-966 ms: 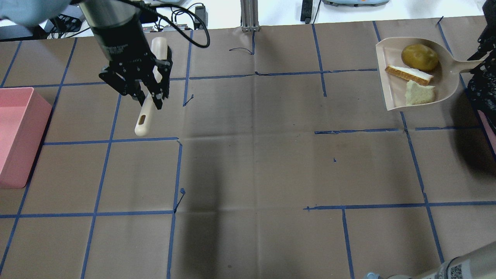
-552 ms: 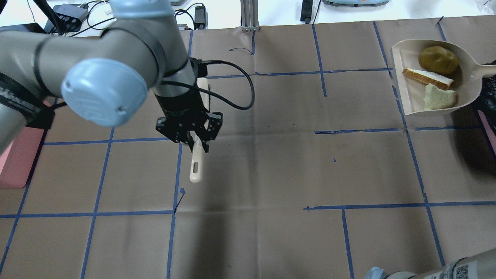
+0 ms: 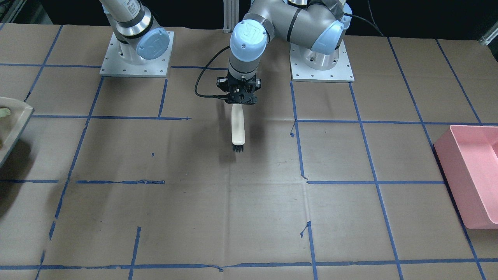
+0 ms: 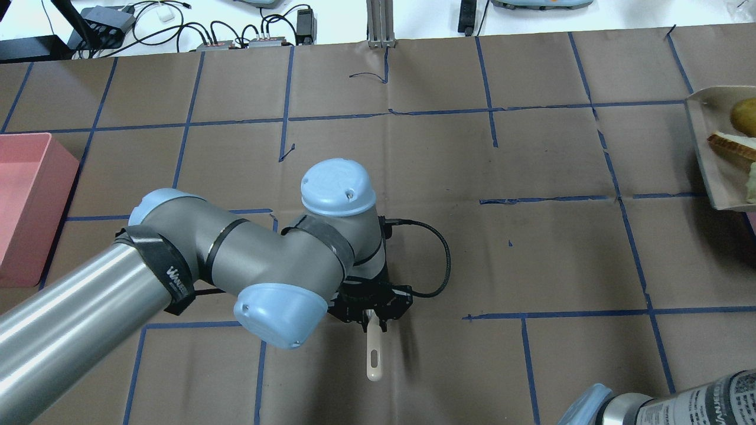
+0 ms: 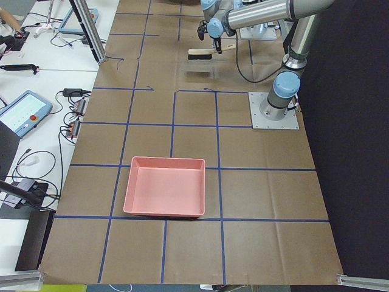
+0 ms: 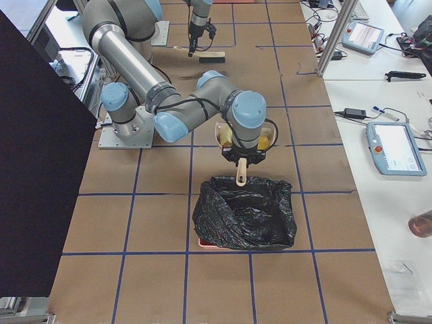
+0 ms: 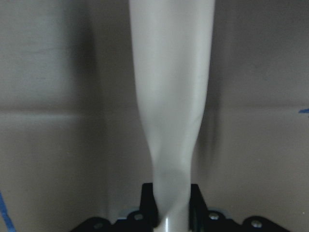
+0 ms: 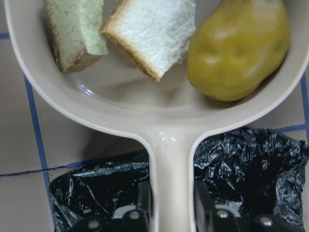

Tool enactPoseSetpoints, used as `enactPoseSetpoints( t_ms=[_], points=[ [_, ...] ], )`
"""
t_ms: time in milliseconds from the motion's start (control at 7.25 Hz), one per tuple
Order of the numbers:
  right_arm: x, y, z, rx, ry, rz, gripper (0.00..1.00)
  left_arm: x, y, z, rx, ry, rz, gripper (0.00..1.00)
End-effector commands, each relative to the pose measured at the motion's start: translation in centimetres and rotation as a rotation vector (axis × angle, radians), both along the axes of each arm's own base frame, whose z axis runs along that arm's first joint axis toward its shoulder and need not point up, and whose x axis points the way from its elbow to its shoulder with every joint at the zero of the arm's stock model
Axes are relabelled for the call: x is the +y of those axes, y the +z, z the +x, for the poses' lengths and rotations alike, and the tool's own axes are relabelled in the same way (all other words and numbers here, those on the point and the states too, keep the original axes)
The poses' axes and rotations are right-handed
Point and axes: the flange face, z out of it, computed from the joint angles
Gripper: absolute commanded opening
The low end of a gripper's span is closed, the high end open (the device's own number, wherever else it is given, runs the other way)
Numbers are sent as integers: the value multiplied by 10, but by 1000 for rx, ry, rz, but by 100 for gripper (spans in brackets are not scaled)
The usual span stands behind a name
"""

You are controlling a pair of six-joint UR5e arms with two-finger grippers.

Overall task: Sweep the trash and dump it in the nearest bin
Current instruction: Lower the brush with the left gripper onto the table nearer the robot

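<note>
Since the potato lump (image 8: 239,48) and 2 bread slices (image 8: 152,34) already sit in the dustpan (image 8: 120,111), only dumping remains.
Front: left gripper (image 3: 240,103) clamps the brush (image 3: 237,130) mid-table.
Right side: bin (image 6: 209,246) — lined with a black bag (image 6: 243,212) — sits under the pan's handle.
Right wrist: right gripper (image 8: 170,193) is closed on that handle.

The table (image 4: 413,177) is wrapped edge to edge in brown paper, with blue tape (image 4: 537,200) laid out as a rough grid, and a few strips look torn or peeling at the ends. Sitting right on it: a big pink tub (image 4: 26,206) at the left edge of the overhead view, open side up. In the lower middle of the right-side view there's the bin (image 6: 202,243) with a crumpled black bag (image 6: 246,212) over it, so only a pink corner peeks out. Two metal base plates (image 3: 155,68) sit along the top of the front view.
</note>
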Motion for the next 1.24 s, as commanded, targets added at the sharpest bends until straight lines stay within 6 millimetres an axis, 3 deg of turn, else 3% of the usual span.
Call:
enactPoseSetpoints(
  t_ms=[0, 276, 552, 690, 828, 966, 1103],
  points=[
    [15, 5, -61, 94, 22, 0, 0, 25, -24, -16, -4, 4, 8, 0],
    [24, -5, -143, 122, -31, -12, 0, 31, -28, -19, -11, -15, 16, 2],
    [17, -11, -203, 180, 3, 6, 0, 33, -35, -18, -8, -19, 13, 15],
    [12, -8, -218, 213, 17, 16, 0, 34, -38, -19, -10, -17, 18, 16],
    [15, 2, -219, 244, 12, 33, 0, 34, -39, -19, -11, -19, 19, 24],
    [13, 9, -212, 269, 16, 68, 0, 33, -38, -19, -12, -18, 16, 42],
    [5, 17, -198, 278, 27, 66, 0, 32, -38, -18, -11, -15, 16, 53]
  ],
)
